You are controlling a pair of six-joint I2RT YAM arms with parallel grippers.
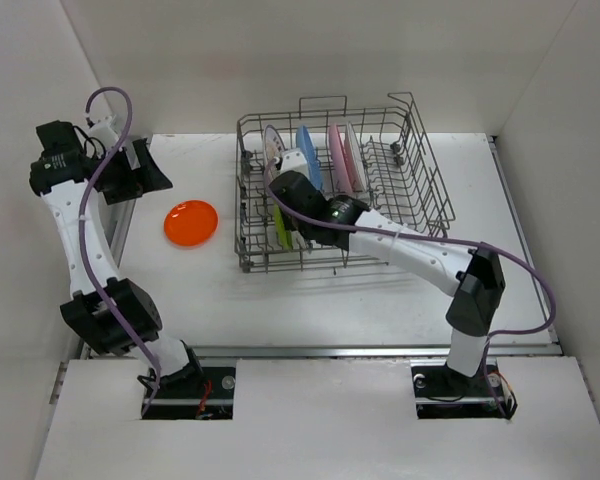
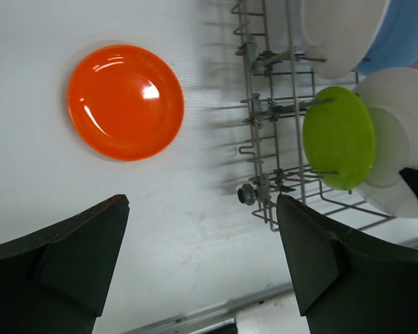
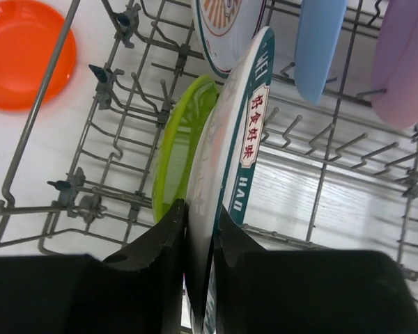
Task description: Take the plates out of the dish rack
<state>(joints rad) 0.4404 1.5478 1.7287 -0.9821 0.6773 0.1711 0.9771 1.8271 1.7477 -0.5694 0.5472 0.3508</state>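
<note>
The grey wire dish rack [image 1: 420,170] stands at the table's back centre. My right gripper [image 3: 200,216] is inside it, shut on the rim of a white plate with a teal printed border [image 3: 226,132], held upright. A lime green plate [image 3: 174,149] stands just left of it. A blue plate [image 1: 309,155], a pink plate [image 1: 338,155] and white plates stand further back in the rack. An orange plate [image 1: 191,222] lies flat on the table left of the rack. My left gripper [image 2: 202,257] is open and empty, above the table near the orange plate [image 2: 125,101].
White walls close in the table on the left, back and right. The rack's tall wire sides [image 3: 35,118] stand between my right gripper and the orange plate [image 3: 24,59]. A metal strip [image 1: 320,352] runs along the table's near edge.
</note>
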